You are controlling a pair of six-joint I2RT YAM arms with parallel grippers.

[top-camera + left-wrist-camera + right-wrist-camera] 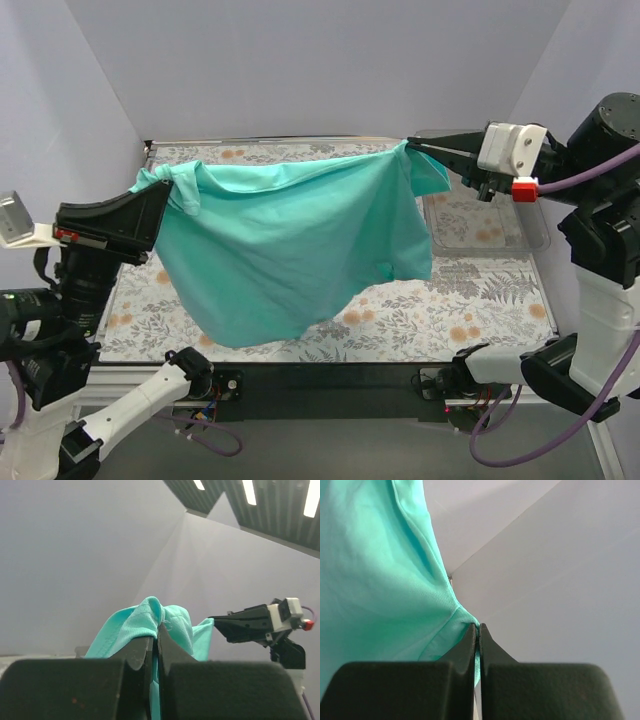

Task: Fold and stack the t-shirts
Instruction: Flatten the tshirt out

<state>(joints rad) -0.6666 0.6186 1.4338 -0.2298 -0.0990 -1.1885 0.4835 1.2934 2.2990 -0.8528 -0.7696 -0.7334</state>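
Note:
A plain teal-green t-shirt (290,240) hangs spread in the air above the flowered table, stretched between both arms. My left gripper (166,190) is shut on a bunched corner of it at the left. In the left wrist view the cloth (150,625) bulges out above that gripper (156,639), whose jaws pinch it. My right gripper (412,147) is shut on the shirt's upper right edge. The right wrist view shows the fabric (375,580) running down into the tips of the right gripper (479,626). The shirt's lower edge droops toward the table's front.
A clear plastic tray (490,228) lies on the flowered tablecloth (480,305) at the right, below the right arm. Grey walls close in the back and both sides. From the left wrist view the right arm's gripper (235,624) shows across the table.

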